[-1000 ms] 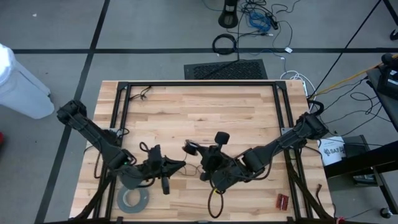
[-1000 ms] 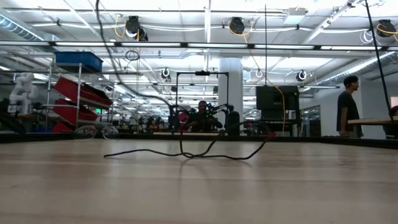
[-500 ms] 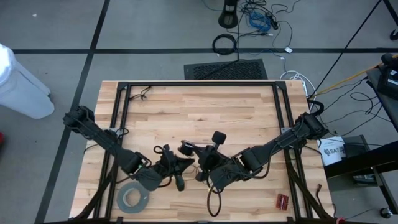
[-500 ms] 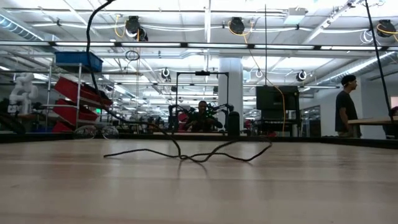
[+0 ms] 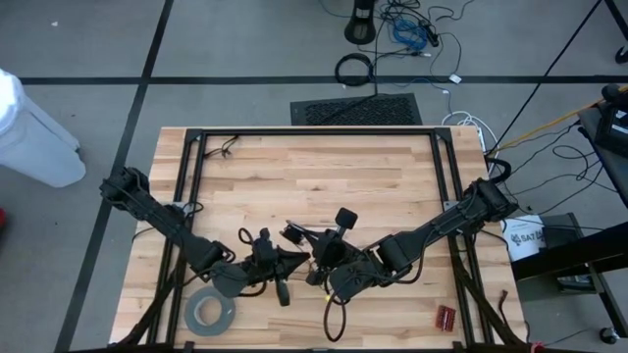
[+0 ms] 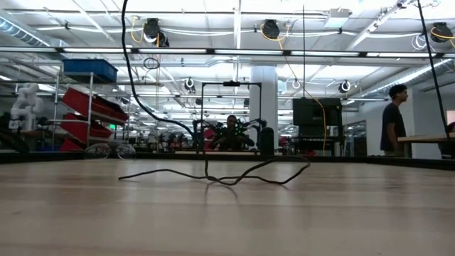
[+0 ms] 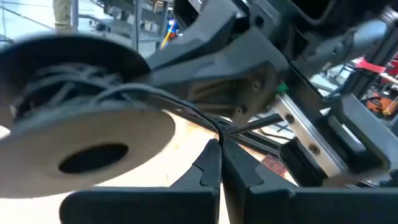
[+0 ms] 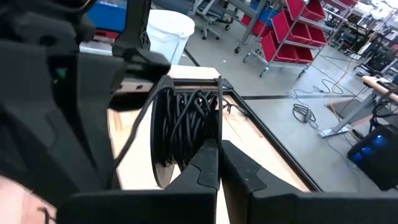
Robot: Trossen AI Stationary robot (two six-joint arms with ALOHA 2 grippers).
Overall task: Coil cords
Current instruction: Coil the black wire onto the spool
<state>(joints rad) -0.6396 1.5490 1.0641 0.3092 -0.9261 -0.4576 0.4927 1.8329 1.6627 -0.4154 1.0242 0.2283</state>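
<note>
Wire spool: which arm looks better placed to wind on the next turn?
Left, probably. The left arm has its jaws shut on the wire beside the spool, ready to lay another turn; the right arm seems busy holding the spool's edge.

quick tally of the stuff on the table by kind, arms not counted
spool with thin dark cord: 1
grey tape roll: 1
small red item: 1
total: 3
</note>
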